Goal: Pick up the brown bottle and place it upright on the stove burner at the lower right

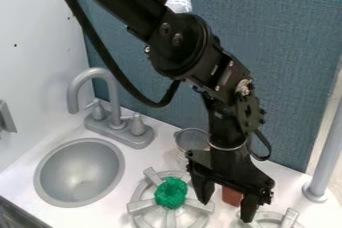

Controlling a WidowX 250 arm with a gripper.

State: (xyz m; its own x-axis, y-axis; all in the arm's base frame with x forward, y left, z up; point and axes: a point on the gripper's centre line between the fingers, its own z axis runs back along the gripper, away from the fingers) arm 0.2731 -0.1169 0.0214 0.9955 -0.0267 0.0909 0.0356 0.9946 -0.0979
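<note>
The black gripper (227,206) hangs low at the lower centre-right, its two fingers spread wide. A reddish-brown block (232,196) shows behind and between the fingers, partly covered; whether they touch it I cannot tell. Just left of the left finger, a green, crinkled round object (171,193) rests on the grey burner (139,205). Behind the gripper on its left stands a light metallic cup or tin (192,139), partly hidden by the arm.
A grey sink basin (79,173) with a tall faucet (102,73) is at the left. A second burner (288,218) lies at the bottom right, beside a grey upright post (326,147). A blue panel (294,52) stands along the back, a white wall (33,62) on the left.
</note>
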